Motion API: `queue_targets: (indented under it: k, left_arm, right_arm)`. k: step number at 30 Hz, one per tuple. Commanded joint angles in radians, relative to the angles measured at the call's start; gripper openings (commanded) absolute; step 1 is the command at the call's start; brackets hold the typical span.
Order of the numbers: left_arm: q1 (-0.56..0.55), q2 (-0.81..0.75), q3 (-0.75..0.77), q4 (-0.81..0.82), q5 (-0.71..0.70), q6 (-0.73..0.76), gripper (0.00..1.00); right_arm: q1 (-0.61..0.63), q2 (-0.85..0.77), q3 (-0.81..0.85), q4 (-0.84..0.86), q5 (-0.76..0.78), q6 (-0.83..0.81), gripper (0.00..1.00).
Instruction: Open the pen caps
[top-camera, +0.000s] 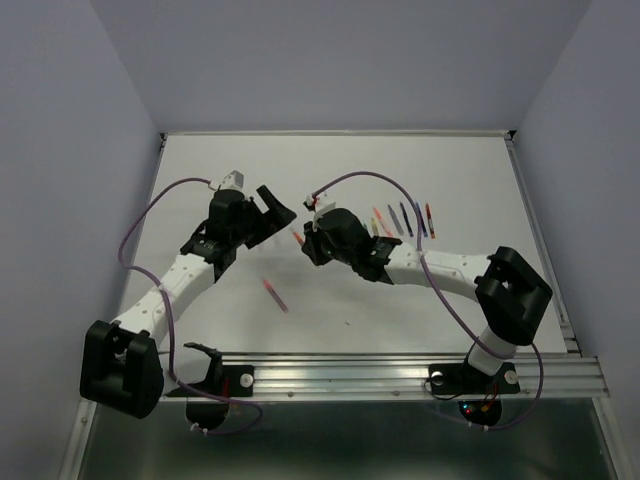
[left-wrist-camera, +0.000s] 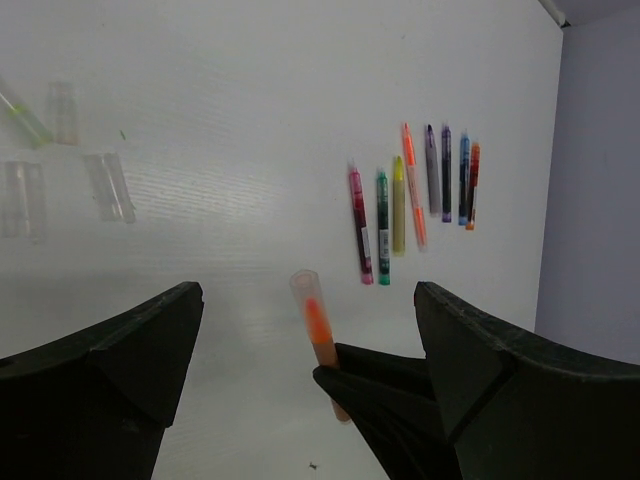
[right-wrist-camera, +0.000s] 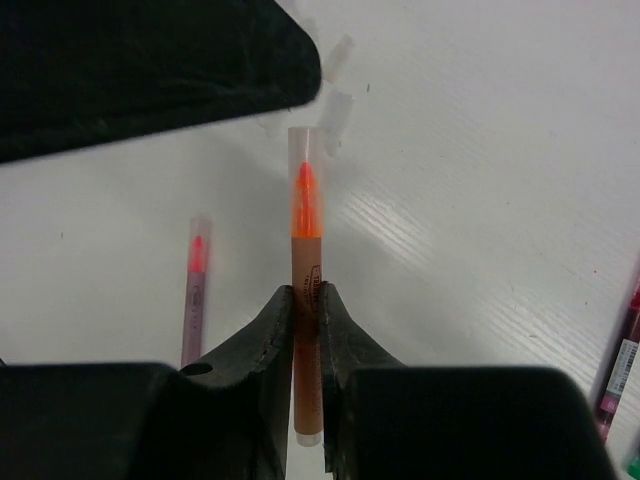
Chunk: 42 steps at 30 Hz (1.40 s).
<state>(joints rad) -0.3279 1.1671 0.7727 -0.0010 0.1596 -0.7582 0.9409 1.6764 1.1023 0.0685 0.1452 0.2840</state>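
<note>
Right jaws clamp the orange pen (right-wrist-camera: 306, 262) by its barrel, clear cap (right-wrist-camera: 304, 155) aimed between the wide-open, empty left jaws above the counter (left-wrist-camera: 250, 100). I judge the grip thin: an off-axis pull may tilt or drop the pen.

The top view looks down from above and behind the arm bases (top-camera: 215, 385) and takes in the whole table (top-camera: 400, 160). Both wrist views sit low and near, looking forward over the surface. All three share the orange pen (right-wrist-camera: 305, 290).
</note>
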Motion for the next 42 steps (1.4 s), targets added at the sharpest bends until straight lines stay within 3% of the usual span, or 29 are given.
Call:
queue_targets:
  k: [1, 6, 13, 21, 24, 25, 26, 30, 34, 42]
  left_arm:
    - [-0.040, 0.025, 0.034, 0.081, 0.023, -0.027, 0.97]
    - [-0.057, 0.052, 0.033, 0.105, 0.026, -0.041, 0.88]
    - [-0.066, 0.078, 0.042, 0.121, 0.029, -0.046, 0.60]
    - [-0.069, 0.089, 0.043, 0.128, 0.029, -0.049, 0.48]
    - [-0.069, 0.089, 0.043, 0.134, 0.027, -0.052, 0.25]
    - [-0.069, 0.088, 0.043, 0.137, 0.026, -0.055, 0.05]
    - [-0.069, 0.088, 0.043, 0.145, 0.024, -0.056, 0.00]
    - [-0.069, 0.085, 0.053, 0.156, -0.014, -0.076, 0.00]
    - [-0.069, 0.091, 0.089, 0.167, -0.121, -0.099, 0.00]
    - [0.015, 0.207, 0.279, 0.193, -0.255, -0.112, 0.00]
  right_arm:
    - [-0.011, -0.020, 0.045, 0.068, -0.029, -0.012, 0.01]
    - [-0.031, -0.036, 0.048, 0.096, -0.025, 0.006, 0.01]
    - [-0.031, -0.046, 0.054, 0.142, -0.062, 0.014, 0.01]
    - [-0.031, -0.055, 0.056, 0.171, -0.090, 0.015, 0.01]
    - [-0.031, -0.053, 0.057, 0.175, -0.113, 0.014, 0.01]
    - [-0.031, -0.052, 0.059, 0.177, -0.125, 0.012, 0.01]
    - [-0.031, -0.050, 0.057, 0.177, -0.131, 0.014, 0.01]
    - [-0.031, -0.041, 0.045, 0.169, -0.246, -0.028, 0.01]
    - [-0.031, -0.018, 0.036, 0.047, -0.389, -0.052, 0.01]
    - [-0.022, -0.072, -0.162, -0.065, -0.613, 0.013, 0.01]
